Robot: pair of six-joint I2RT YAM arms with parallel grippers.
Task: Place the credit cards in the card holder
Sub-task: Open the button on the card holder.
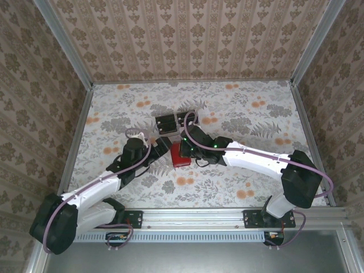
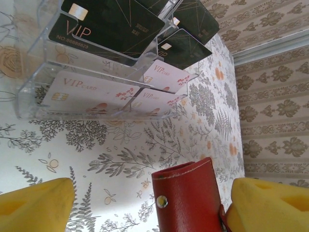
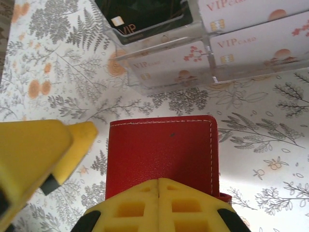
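Note:
The card holder is a shut red wallet with a metal snap, held up above the floral table. My left gripper is open around it. Its right finger touches the wallet's edge, while its left finger stands well clear. My right gripper is shut, fingertips together, pinching the wallet. The credit cards sit in a clear stand just beyond: black VIP cards in the upper tiers and white ones in the lower tiers.
The clear stand stands a short way past the wallet's far edge. The left gripper's finger shows beside the wallet in the right wrist view. Patterned walls ring the table, and both arms meet at the middle.

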